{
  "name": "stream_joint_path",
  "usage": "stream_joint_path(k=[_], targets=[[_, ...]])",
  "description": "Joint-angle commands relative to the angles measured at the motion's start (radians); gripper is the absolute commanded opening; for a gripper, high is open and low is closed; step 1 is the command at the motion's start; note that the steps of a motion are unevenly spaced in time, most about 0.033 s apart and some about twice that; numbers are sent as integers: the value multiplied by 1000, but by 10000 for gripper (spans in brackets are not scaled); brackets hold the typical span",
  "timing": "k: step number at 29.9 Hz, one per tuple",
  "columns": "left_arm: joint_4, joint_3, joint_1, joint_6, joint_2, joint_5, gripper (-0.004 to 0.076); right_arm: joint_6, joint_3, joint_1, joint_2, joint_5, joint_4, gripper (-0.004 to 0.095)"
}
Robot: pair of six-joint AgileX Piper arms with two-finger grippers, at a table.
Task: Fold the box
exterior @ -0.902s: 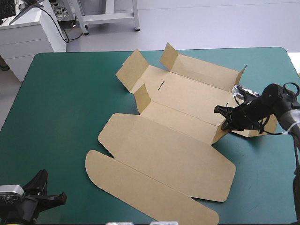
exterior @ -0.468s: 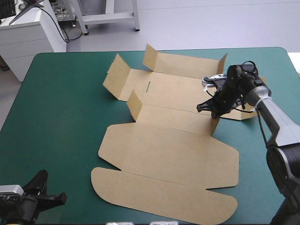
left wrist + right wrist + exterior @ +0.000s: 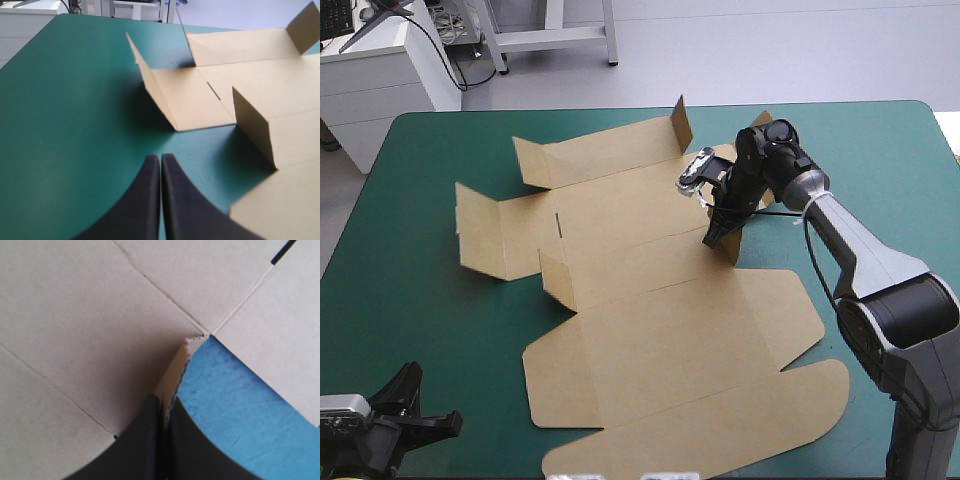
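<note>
Right hand (image 3: pixel 718 228) is down on the box (image 3: pixel 660 330), its black fingers all but closed, with a small upright flap (image 3: pixel 182 360) pinched between them. The wrist view shows the flap's cut edge poking up just past the fingertips, with brown board on one side and teal-green cover on the other. The box itself lies opened out across the middle of the counter (image 3: pixel 430 300). It is mostly flat: the big lid panels lie toward the near edge, and the tray part lies farther back. Several flaps there stand up: a long wall along the far side, a panel at the left end, and a short tab on the near left. The left hand (image 3: pixel 161 165) sits low by the near left corner, fingers pressed together into one point and holding nothing. There is bare cover under it, and the box's raised left flaps are ahead of it.
</note>
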Motion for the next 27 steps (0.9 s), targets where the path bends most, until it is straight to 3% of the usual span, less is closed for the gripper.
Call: stream_joint_path(k=[1,9,18,27], targets=[[-7,-23,-5,-9,0,-80,-8,-226,-37,22,-54,5,-7,-20],[-7,-23,-5,-9,0,-80,-8,-560,-37,60,-54,-132,2,-19],[-7,-23,-5,-9,0,-80,-8,-898,-37,85,-32,-247,112,-19],[-7,-23,-5,-9,0,-80,-8,-914,-37,100,28,-313,236,-19]])
